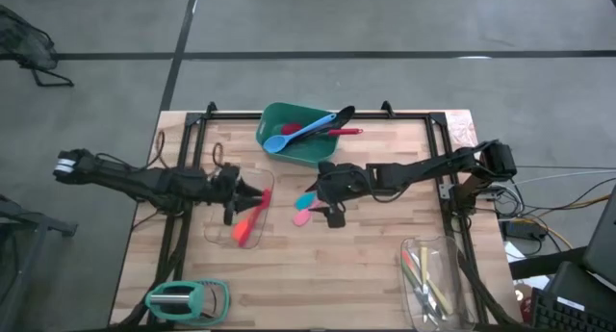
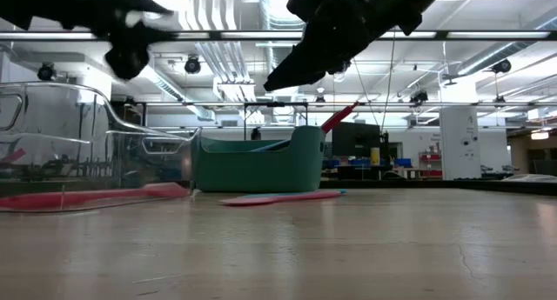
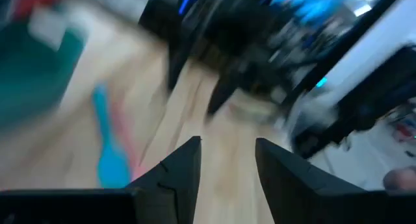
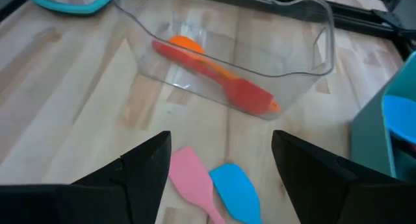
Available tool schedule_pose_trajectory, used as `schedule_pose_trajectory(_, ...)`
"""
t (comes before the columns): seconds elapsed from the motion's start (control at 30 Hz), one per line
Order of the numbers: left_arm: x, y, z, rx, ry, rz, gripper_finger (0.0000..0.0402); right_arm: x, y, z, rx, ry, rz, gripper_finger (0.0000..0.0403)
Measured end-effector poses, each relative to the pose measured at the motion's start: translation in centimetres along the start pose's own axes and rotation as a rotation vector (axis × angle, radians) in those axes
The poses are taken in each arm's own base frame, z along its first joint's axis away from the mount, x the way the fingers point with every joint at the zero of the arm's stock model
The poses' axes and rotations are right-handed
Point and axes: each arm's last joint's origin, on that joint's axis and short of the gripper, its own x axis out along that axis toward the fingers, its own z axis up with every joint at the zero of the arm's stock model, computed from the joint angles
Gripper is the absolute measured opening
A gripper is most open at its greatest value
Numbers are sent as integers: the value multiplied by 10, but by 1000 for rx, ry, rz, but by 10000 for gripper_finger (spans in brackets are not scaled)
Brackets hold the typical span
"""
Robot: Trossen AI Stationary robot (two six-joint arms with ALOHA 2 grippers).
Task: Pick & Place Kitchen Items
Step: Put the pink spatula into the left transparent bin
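A pink spatula (image 4: pixel 190 169) and a blue spatula (image 4: pixel 234 189) lie flat side by side on the wooden table, also seen in the high view (image 1: pixel 305 208). My right gripper (image 4: pixel 221 165) hovers open above them, its fingers either side of them without touching; in the high view it is mid-table (image 1: pixel 324 201). A red spatula (image 4: pixel 218 81) and an orange one (image 4: pixel 184 43) lie in a clear tray (image 4: pixel 305 36). My left gripper (image 1: pixel 252 193) is open and empty above that tray; its own view (image 3: pixel 227 165) is blurred. A blue spoon (image 1: pixel 306 132), a black slotted spoon (image 1: pixel 342 113) and a red utensil (image 1: pixel 339 132) lie in the green tub (image 1: pixel 289 147).
A second clear tray (image 1: pixel 431 279) with several slim utensils stands at the near right. A teal-rimmed object (image 1: pixel 188 298) lies at the near left corner. A black frame (image 1: pixel 192 130) runs round the table's edges. Bare wood lies between the two trays.
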Motion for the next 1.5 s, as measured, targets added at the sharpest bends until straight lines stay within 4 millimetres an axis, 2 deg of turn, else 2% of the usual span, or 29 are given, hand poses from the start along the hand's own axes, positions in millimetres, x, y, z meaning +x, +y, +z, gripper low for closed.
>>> schedule_pose_trajectory(0.17, 3, -5, 8, 170, -235, -103, 152, 5, 5, -4, -10, 21, 64, 274)
schedule_pose_trajectory(0.3, 6, -7, 10, 299, -437, -137, 152, 21, 6, -3, -7, 45, 134, 281)
schedule_pose_trajectory(0.43, 11, -9, 13, 357, -516, -150, 152, 40, 8, -6, -4, 71, 199, 289)
schedule_pose_trajectory(0.57, 19, -10, 11, 374, -478, -165, 152, 53, 7, -8, -1, 130, 222, 298)
schedule_pose_trajectory(0.73, 20, -15, 15, 384, -479, -212, 152, 75, 7, -22, -15, 232, 240, 301)
schedule_pose_trajectory(1.03, 18, -16, 14, 397, -455, -283, 152, 117, 7, -34, -49, 380, 273, 268)
schedule_pose_trajectory(1.2, 19, -16, 13, 400, -447, -282, 152, 124, 4, -35, -70, 403, 275, 253)
schedule_pose_trajectory(1.5, 20, -15, 12, 399, -436, -278, 152, 120, 0, -35, -158, 442, 197, 237)
